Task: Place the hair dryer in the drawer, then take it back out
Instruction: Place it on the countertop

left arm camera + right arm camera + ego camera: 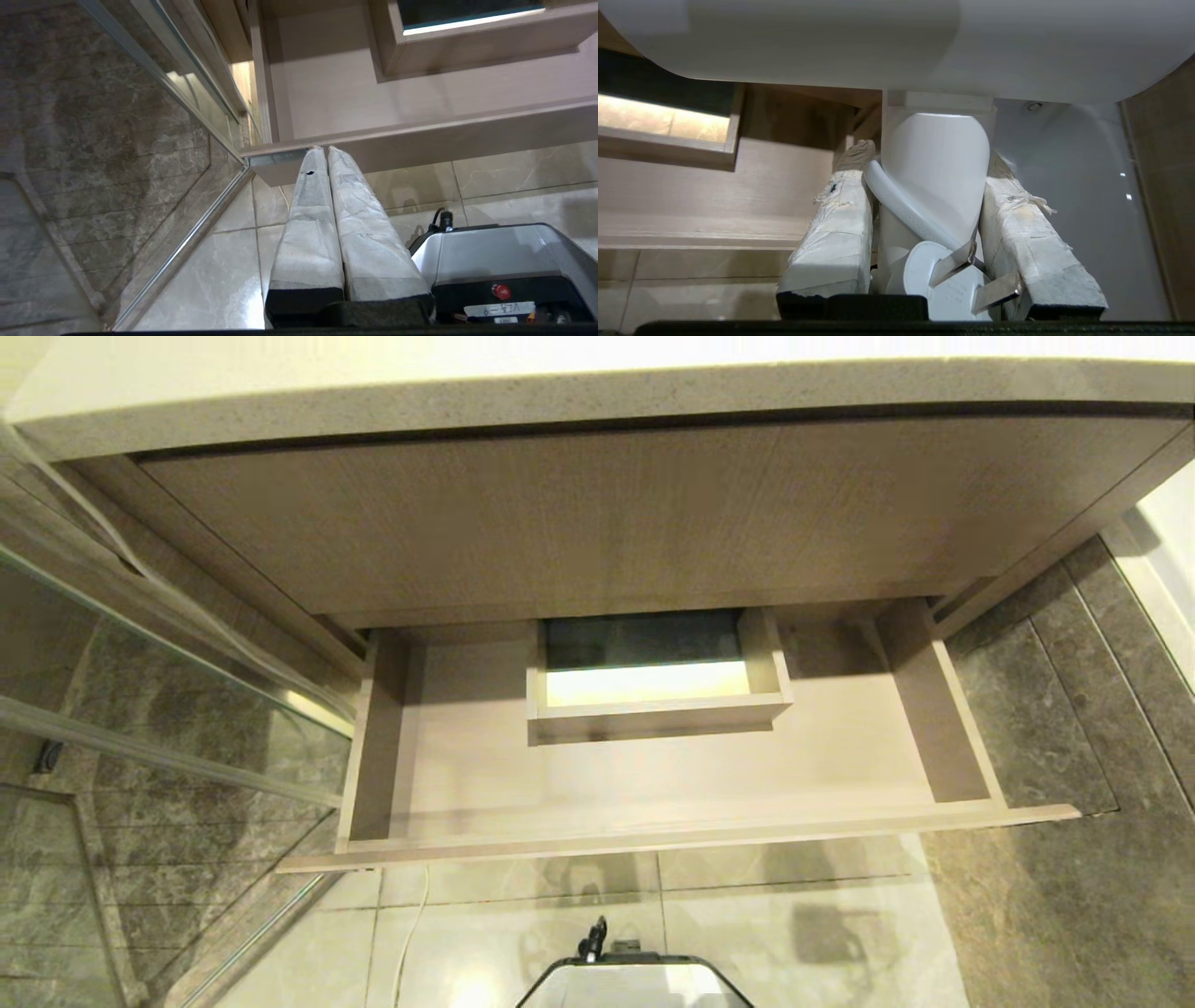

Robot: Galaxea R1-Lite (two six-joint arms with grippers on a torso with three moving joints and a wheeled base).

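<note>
Right wrist view: right tool (924,205) clamps the hair dryer (934,158); placement pending, so lower it into the open drawer (653,775) at 9 o'clock.

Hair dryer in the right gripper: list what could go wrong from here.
1. The hair dryer is pinched only at its handle between the right gripper fingers, with the big white barrel beyond them; it might tilt or slip.
2. Its plug and cord hang loose by the fingers and could snag on the drawer front edge.
3. The boxed cutout in the open drawer narrows the floor; the dryer could knock it.
</note>
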